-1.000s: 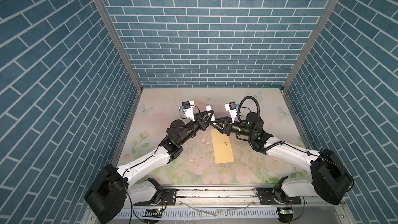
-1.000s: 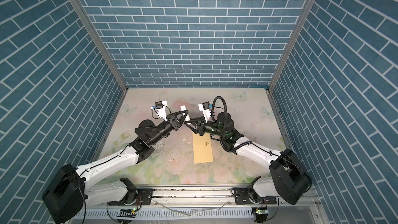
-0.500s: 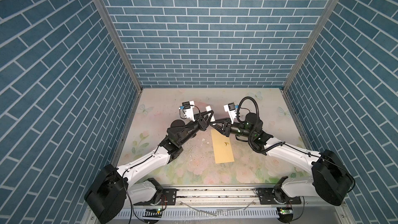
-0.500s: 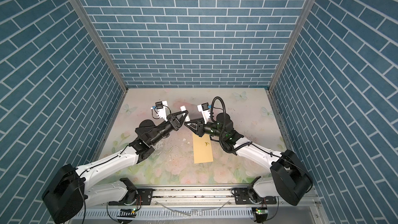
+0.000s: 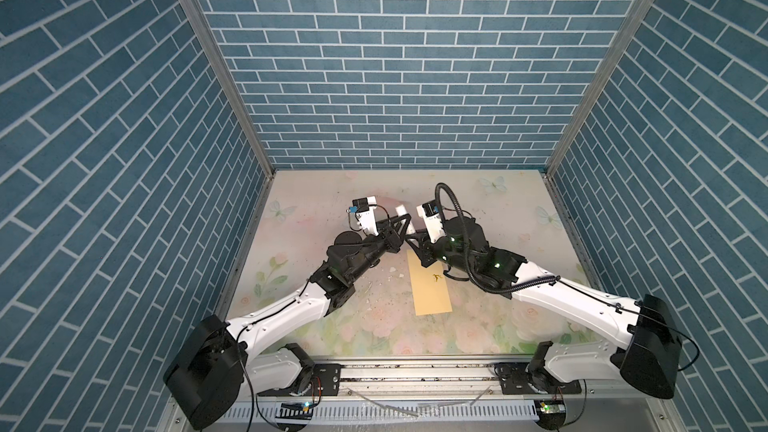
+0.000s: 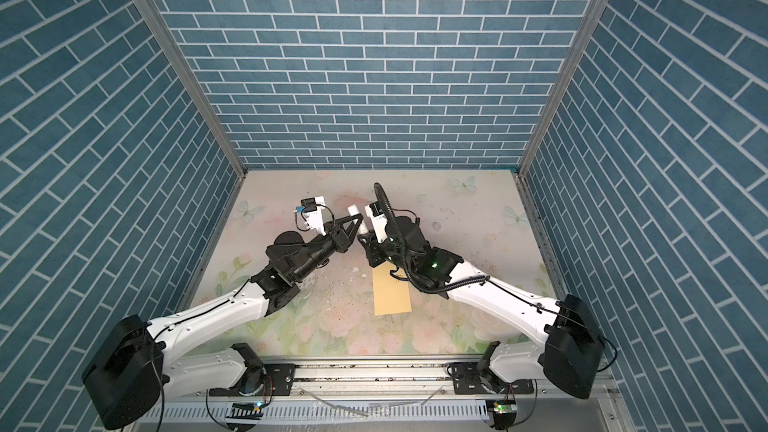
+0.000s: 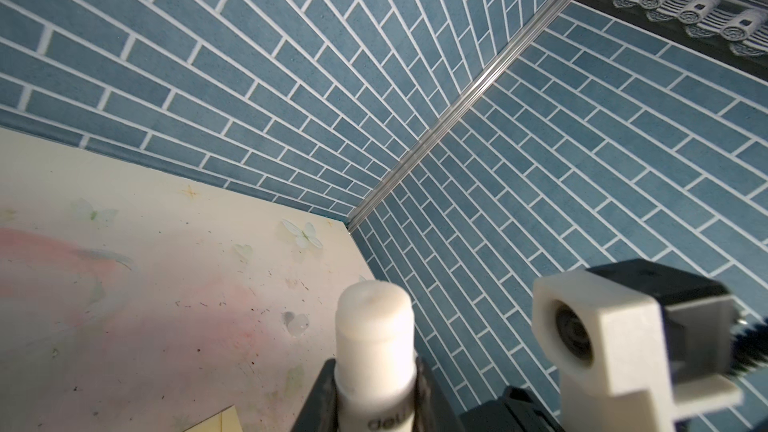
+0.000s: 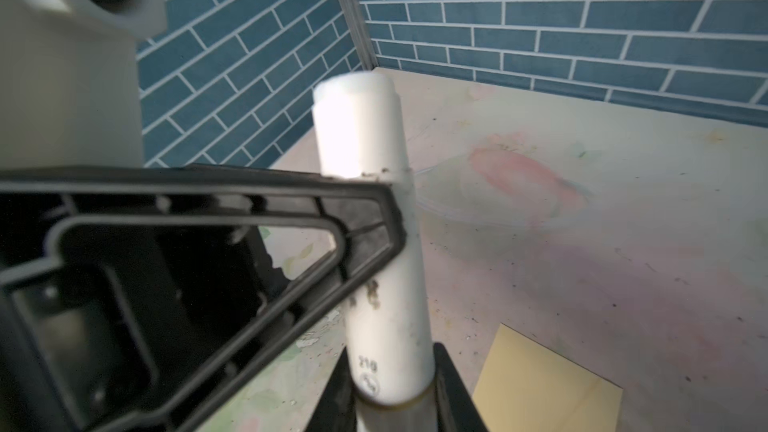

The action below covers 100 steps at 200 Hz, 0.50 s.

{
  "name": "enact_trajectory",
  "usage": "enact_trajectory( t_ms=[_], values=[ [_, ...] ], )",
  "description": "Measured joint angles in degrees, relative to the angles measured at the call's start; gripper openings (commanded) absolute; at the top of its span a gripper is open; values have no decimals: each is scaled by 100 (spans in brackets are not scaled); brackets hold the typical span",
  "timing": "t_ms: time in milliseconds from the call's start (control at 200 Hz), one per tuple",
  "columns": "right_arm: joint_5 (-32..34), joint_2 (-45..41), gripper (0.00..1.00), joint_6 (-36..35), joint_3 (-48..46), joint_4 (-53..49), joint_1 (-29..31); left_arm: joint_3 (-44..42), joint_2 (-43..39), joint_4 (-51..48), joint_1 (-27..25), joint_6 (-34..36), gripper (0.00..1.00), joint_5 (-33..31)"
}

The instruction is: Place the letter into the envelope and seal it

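Both arms meet above the far end of the envelope [image 5: 430, 289], and both hold one glue stick [image 8: 384, 292]. The right jaws pinch its lower body. The left jaws pinch it higher, about at the seam of the cap [image 8: 357, 130].

I judge that the step is to take the cap off, so the flap can be glued. For this the right side should hold firm, and the left should pull straight along the tube, maybe with a small twist. A sideways pull can lever the stick out of one grip. The left jaws seem partly below the seam, so a grip on the cap itself would be better.

The envelope lies flat in the middle of the counter [image 5: 498, 218], with its far end hidden under the right arm. The letter shows in no view, and I cannot tell whether it is inside. White crumbs [image 5: 392, 280] lie beside the envelope. The two wrists are very close and can collide.
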Motion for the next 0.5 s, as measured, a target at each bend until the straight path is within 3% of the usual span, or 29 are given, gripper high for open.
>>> enact_trajectory(
  t_ms=[120,260,410,500],
  values=[
    [704,236,0,-258,160,-131,216,4,70,-46,-4,63,0,-105],
    [896,273,0,-413,162,-168,264,4,92,-81,-26,118,0,-125],
    [501,103,0,-507,24,-9,125,4,92,66,-31,195,39,-55],
    [149,-138,0,-479,-173,188,-116,-7,92,175,-46,273,55,63]
  ],
)
